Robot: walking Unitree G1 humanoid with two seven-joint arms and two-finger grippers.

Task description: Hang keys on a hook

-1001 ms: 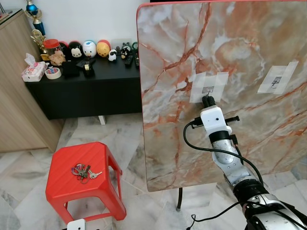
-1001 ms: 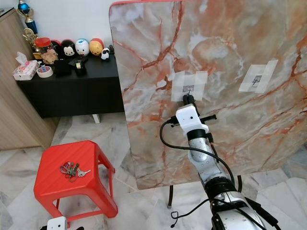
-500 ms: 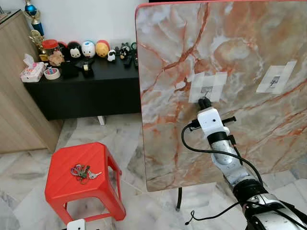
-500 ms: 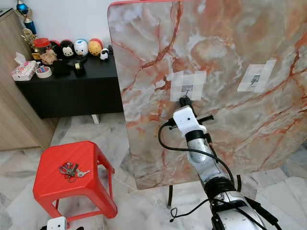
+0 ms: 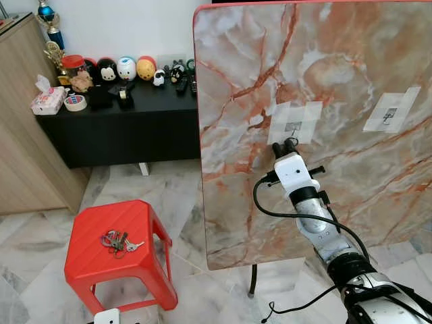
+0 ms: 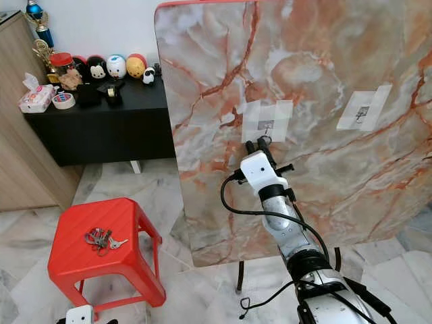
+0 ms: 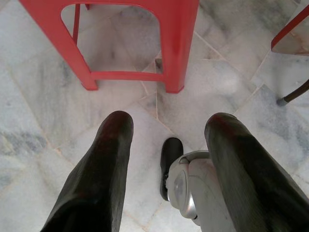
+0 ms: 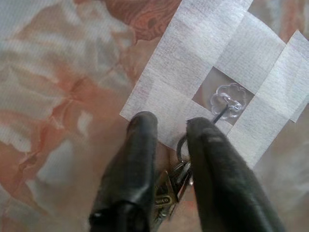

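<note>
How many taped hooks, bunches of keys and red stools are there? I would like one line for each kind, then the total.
Clear plastic hooks under white tape: 2
Bunches of metal keys: 2
Red plastic stool: 1
Total: 5

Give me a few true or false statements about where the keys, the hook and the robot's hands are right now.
1. A bunch of keys hangs from the taped hook. True.
2. The right hand is clamped shut on those keys. False: its fingers stand apart around them.
3. A second key bunch lies on the red stool. True.
4. The left hand is up at the marble board. False: it points at the floor, open.
</note>
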